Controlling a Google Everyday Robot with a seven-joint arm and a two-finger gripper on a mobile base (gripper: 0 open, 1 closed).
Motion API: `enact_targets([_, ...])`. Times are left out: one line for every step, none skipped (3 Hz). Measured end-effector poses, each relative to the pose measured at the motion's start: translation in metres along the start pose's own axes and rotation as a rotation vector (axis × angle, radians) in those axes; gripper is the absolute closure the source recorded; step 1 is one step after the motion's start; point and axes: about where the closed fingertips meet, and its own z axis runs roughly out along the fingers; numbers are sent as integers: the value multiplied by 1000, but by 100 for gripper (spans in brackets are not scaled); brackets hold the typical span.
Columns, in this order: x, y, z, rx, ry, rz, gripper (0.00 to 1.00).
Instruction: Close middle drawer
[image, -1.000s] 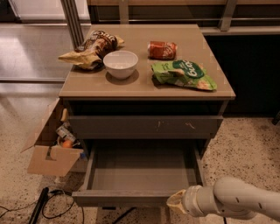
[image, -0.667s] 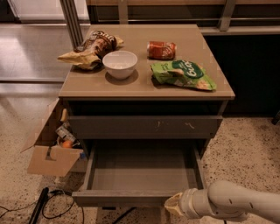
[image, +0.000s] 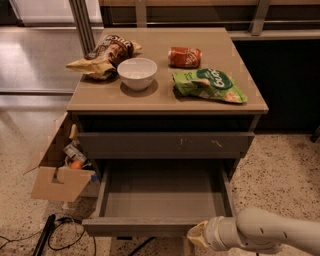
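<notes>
The middle drawer (image: 162, 197) of the grey-brown cabinet is pulled far out and its grey box interior is empty. Its plain flat front (image: 142, 226) runs along the bottom of the camera view. Above it is the shut top drawer front (image: 165, 145) with small pale scratches. My gripper (image: 196, 236) comes in from the lower right on a white arm (image: 270, 231). Its tip is at the right end of the middle drawer's front, at or just below its lower edge.
On the cabinet top (image: 165, 97) lie a brown snack bag (image: 105, 55), a white bowl (image: 137, 73), a red can (image: 185, 56) on its side and a green chip bag (image: 211, 85). An open cardboard box (image: 57, 167) and black cables (image: 55, 232) are on the floor at the left.
My arm and gripper have shifted a little to the left along the middle drawer's front. The drawer has not visibly moved.
</notes>
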Motion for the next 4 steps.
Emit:
enact_targets([0,0,0,0,0,0,41])
enact_targets([-10,-25,11,15,-33,3,18])
enact_targets([-10,-26,12,16,-37,4,0])
enact_targets([-29,-58,21,31,-67,-11,18])
